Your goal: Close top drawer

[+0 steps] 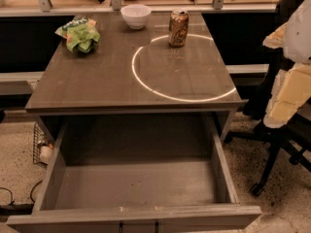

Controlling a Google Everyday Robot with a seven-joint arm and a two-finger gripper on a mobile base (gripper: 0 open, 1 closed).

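Observation:
The top drawer [136, 183] is pulled far out from under the grey table top [97, 81]. Its grey wood-grain box is empty, and its front panel [136, 217] runs along the bottom edge of the view. Two dark handle mounts show at the panel's centre. My arm, in white and cream segments, hangs at the right edge. The gripper [278, 114] is at its lower end, to the right of the drawer's right wall and above the floor, touching nothing.
On the table top stand a white bowl [135, 15], a gold drink can [178, 28] and a green snack bag [79, 34]. A black office chair [272, 144] stands behind my arm on the right. A wire basket [41, 144] and cables lie on the floor at left.

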